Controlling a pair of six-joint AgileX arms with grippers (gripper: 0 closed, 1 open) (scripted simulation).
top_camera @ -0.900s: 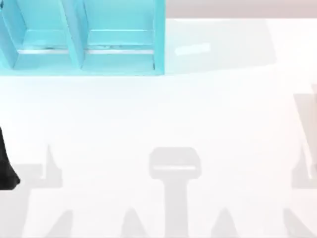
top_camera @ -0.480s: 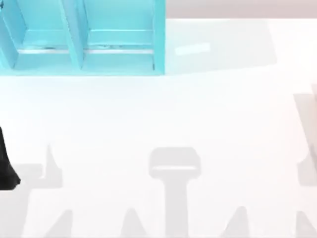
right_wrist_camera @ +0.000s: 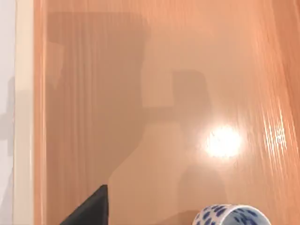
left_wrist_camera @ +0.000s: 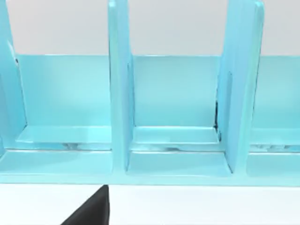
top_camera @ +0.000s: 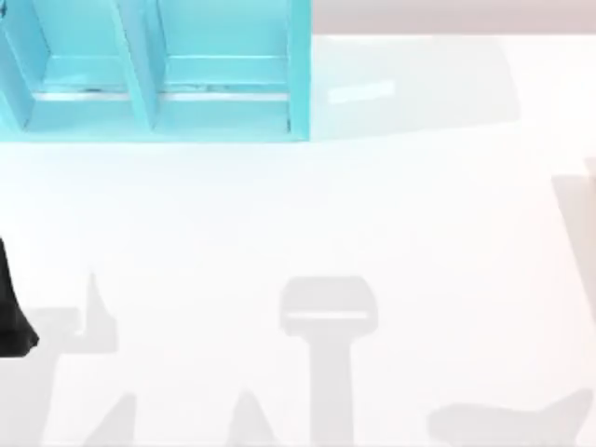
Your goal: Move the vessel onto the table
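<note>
Blue-speckled vessel (right_wrist_camera: 229, 214) — cut off at frame edge — stands on orange wood (right_wrist_camera: 154, 93); finger states unreadable.

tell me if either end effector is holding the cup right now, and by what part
Nothing appears held. The vessel sits on an orange wooden surface in the right wrist view, with no fingers on it. Whether either end effector is open cannot be told.

**My rig's visible bodywork: matte black throughout**

From above, what I see of my left arm (top_camera: 11, 312) is a plain black shape at the table's left edge, tapering to a rounded tip, with no markings, cables or screws that I can make out. On each wrist camera a black wedge with a straight vertical edge pokes in: left gripper (left_wrist_camera: 91, 208), right gripper (right_wrist_camera: 91, 208). Both look smooth and unmarked.
</note>
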